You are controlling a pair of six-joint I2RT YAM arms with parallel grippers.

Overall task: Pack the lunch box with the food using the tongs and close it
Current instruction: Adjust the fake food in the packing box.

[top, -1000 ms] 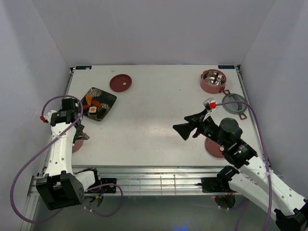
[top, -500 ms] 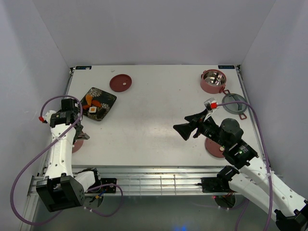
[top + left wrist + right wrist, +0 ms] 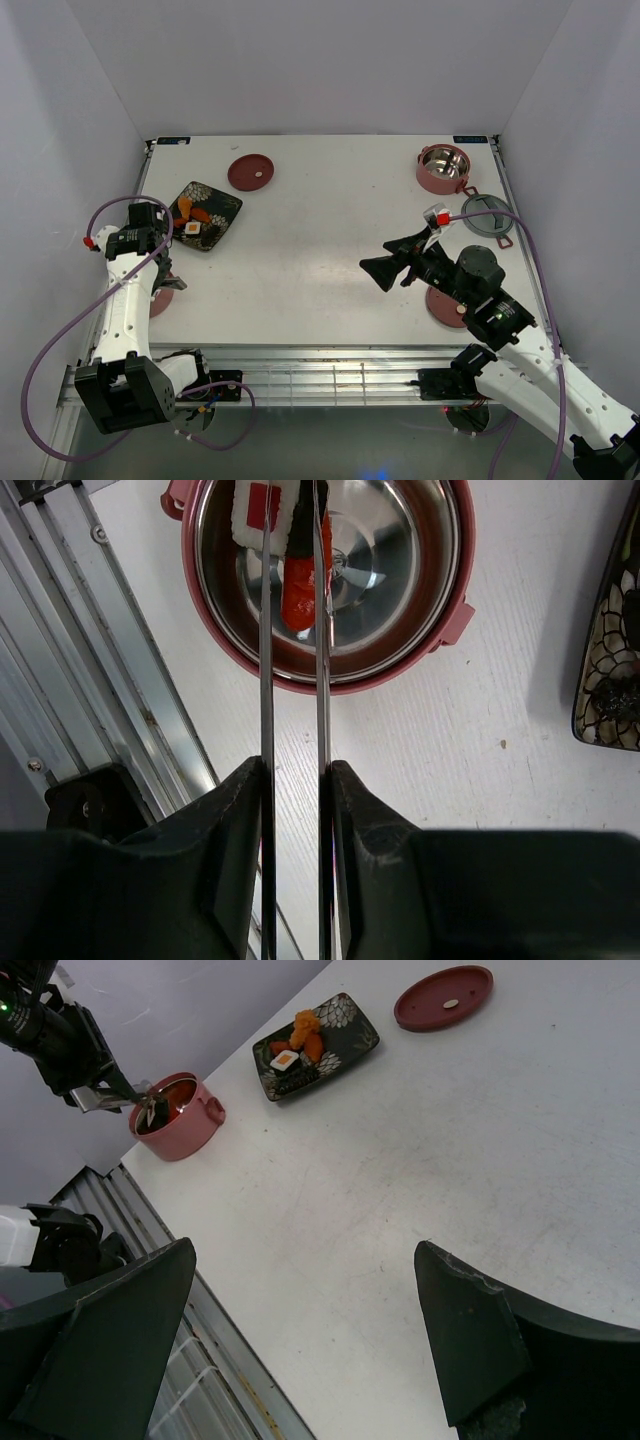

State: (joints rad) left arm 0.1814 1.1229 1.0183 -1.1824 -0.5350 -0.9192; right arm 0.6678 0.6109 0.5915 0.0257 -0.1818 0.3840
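Note:
My left gripper (image 3: 295, 772) is shut on the thin silver tongs (image 3: 321, 690), whose two arms reach out over a dusty-red lunch box tier (image 3: 405, 662) at the table's near left. An orange-red piece of food (image 3: 301, 588) sits between the tongs' tips inside the steel bowl, and a white roll with a red centre (image 3: 260, 515) lies beside it. From above, the left gripper (image 3: 160, 268) covers most of that tier (image 3: 163, 300). More food (image 3: 196, 216) lies on the dark floral plate (image 3: 222, 203). A second tier (image 3: 442, 168) stands at the far right. My right gripper (image 3: 384, 268) hangs open over the table's middle, holding nothing.
A dark-red lid (image 3: 250, 172) lies far left of centre. A greyish lid (image 3: 487, 218) lies at the right edge, and another red lid (image 3: 444, 306) sits under my right arm. A metal rail (image 3: 300, 375) runs along the near edge. White walls enclose the table.
My left wrist has shifted slightly over the near-left tier. The right arm has not moved.

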